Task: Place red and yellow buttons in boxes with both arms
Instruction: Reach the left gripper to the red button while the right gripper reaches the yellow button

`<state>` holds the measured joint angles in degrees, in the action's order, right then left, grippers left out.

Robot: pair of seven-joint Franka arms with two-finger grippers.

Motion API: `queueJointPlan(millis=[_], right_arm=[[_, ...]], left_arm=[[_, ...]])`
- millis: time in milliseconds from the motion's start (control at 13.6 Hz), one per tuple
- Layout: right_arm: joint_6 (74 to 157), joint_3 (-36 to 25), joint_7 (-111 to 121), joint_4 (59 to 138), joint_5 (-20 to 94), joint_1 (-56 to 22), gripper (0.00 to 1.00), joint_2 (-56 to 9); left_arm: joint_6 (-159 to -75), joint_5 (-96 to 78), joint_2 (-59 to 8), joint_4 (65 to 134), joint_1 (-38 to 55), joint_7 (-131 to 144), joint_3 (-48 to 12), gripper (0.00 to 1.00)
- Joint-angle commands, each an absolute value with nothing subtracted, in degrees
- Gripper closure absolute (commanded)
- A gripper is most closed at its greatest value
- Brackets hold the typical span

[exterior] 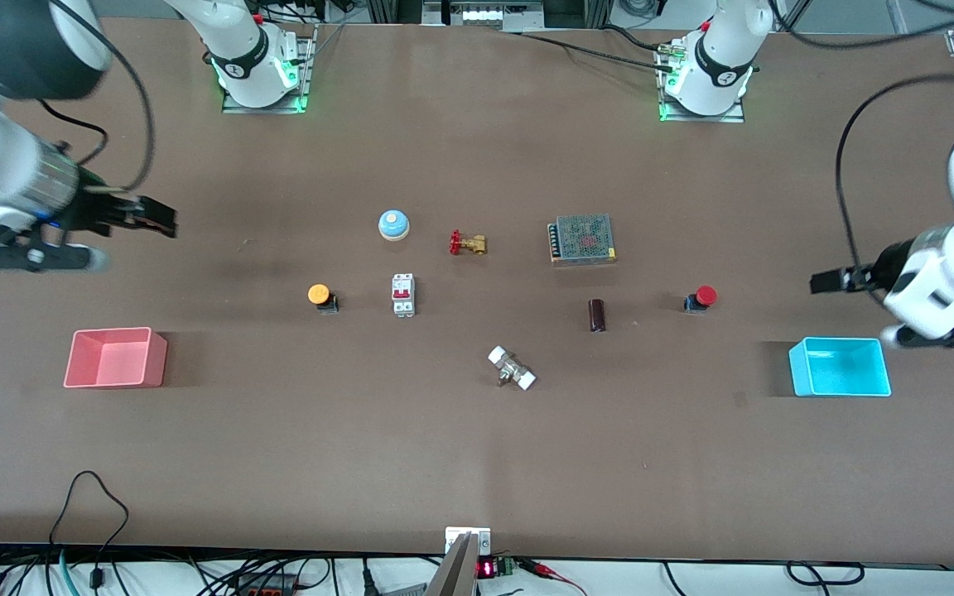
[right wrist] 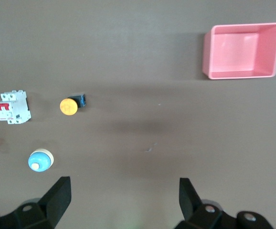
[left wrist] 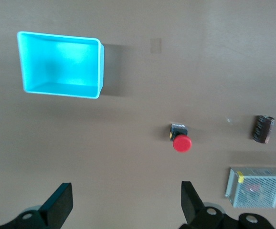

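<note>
Left gripper (left wrist: 123,202) spread wide, holding nothing, up over the table's left-arm end near the cyan box (exterior: 840,367). Red button (exterior: 701,299) on the table beside that box, toward mid-table. Right gripper (right wrist: 121,200) likewise wide and unladen at the right-arm end. Yellow button (exterior: 321,296) mid-table; pink box (exterior: 114,358) near the right-arm edge.

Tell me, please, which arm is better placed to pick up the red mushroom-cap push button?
Left. The open left gripper hovers at the end of the table where the red mushroom-cap push button and cyan plastic bin lie; the right gripper is over the other end.
</note>
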<state>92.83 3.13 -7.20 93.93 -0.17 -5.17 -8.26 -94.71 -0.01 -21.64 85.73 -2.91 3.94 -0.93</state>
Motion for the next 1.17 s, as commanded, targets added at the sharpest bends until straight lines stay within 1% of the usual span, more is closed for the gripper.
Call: queueJointPlan(millis=[0, 73, 220, 440, 513, 660, 880, 1100], right_arm=[[94.0, 3.0, -8.5, 93.6, 0.6, -6.8, 0.0, -10.4], [96.0, 3.0, -8.6, 94.7, 0.8, -6.9, 0.0, -10.7], [103.1, 3.0, -9.6, 100.8, 1.1, -7.6, 0.0, -9.9], [113.7, 3.0, -18.7, 107.4, 0.6, -11.8, 0.0, -9.8], [116.8, 3.0, -21.5, 109.0, 0.2, -13.4, 0.0, -10.2], [124.9, 3.2, -23.8, 114.6, 0.2, -14.6, 0.0, -10.0], [136.0, 6.0, -25.7, 120.7, -0.1, -14.6, 0.0, -11.2], [141.3, 6.9, -25.5, 120.5, -3.1, -14.2, 0.0, -14.6]], left_arm=[[-101.9, 1.1, -24.8, 86.9, -1.0, 2.7, -0.9, 0.0], [-104.6, 1.1, -24.9, 89.0, -0.4, 2.8, -0.9, 0.0], [-109.0, 1.1, -25.1, 93.3, 1.0, 2.7, -1.0, 0.0], [-115.0, 0.8, -27.4, 97.7, 1.3, 1.9, -1.1, 0.0], [-116.1, 0.6, -28.7, 97.9, 2.4, 1.4, -1.1, 0.0], [-116.5, 0.5, -29.5, 99.7, 2.7, 1.1, -1.1, 0.0], [-118.5, -3.4, -29.5, 103.0, 2.9, 1.1, -1.2, 0.0], [-118.7, -4.7, -29.7, 104.1, 3.5, 1.1, -1.2, 0.0]])
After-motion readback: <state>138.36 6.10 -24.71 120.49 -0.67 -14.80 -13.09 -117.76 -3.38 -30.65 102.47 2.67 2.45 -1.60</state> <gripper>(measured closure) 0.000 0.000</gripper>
